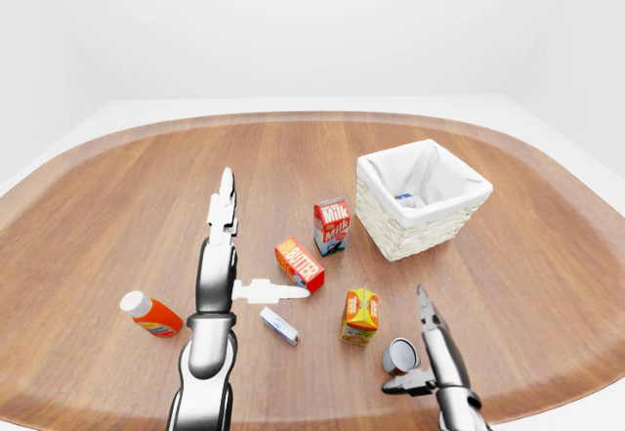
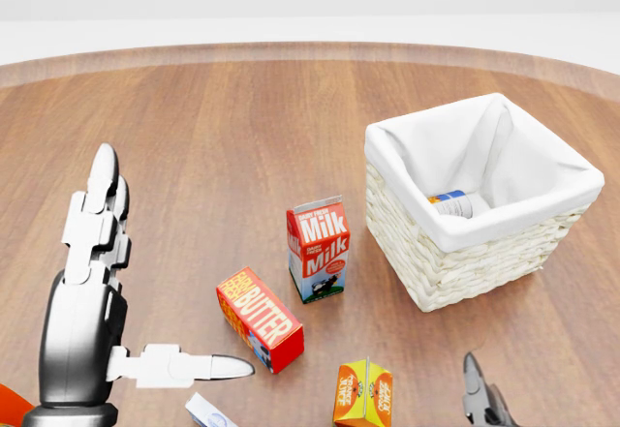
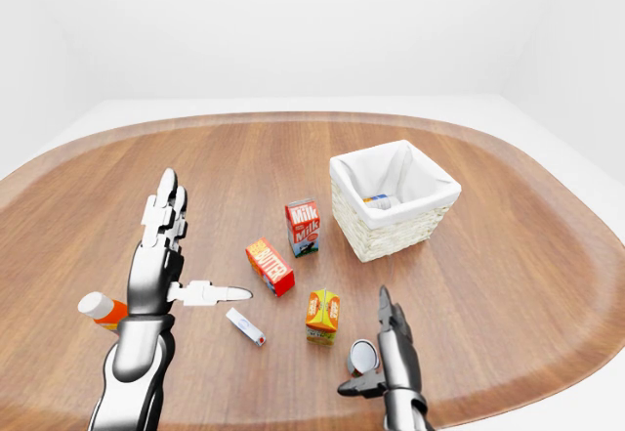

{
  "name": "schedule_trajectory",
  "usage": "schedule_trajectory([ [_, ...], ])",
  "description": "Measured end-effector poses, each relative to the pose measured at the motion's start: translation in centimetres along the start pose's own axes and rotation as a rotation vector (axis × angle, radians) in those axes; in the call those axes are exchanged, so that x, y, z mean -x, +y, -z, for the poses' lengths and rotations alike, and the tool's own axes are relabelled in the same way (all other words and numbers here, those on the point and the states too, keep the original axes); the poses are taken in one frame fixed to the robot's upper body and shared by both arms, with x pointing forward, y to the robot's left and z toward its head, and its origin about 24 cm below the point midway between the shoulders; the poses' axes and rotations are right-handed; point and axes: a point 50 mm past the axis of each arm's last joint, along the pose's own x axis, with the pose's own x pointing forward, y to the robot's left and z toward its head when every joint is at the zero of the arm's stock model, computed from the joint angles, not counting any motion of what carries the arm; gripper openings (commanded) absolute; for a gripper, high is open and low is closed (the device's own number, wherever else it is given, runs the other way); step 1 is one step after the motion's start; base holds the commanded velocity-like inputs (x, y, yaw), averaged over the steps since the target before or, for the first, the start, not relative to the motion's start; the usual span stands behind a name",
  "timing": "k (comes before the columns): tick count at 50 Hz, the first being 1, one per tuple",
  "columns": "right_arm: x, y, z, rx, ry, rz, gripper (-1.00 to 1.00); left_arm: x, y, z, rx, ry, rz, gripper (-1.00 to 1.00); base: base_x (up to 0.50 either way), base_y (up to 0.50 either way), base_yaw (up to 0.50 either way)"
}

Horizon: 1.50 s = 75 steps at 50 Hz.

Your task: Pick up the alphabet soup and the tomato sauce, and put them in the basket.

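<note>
One can [image 2: 451,202] inside the basket [image 1: 422,201]; a second can [image 1: 398,356] on the table [image 1: 117,216], touching right hand [image 1: 427,351], spread wide. Left hand [image 1: 223,255] spread wide, empty, at nine o'clock of three cartons.

Can [image 2: 451,202] in basket [image 2: 465,258] mostly hidden; right hand [image 2: 481,398] cut off at bottom edge.

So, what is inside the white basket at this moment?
Inside the basket, a can lies on its side against the white lining, with a blue and orange label. Its name is unreadable. The near wall hides the rest of the bottom.
</note>
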Motion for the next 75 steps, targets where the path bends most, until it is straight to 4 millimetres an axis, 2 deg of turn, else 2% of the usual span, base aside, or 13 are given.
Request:
schedule_trajectory([
  [75, -0.3, 1.7, 1.5, 0.158, 0.021, 0.007, 1.0, 0.0, 0.1, -0.1, 0.002, -0.002, 0.0, 1.0, 0.0, 0.0, 0.0],
])
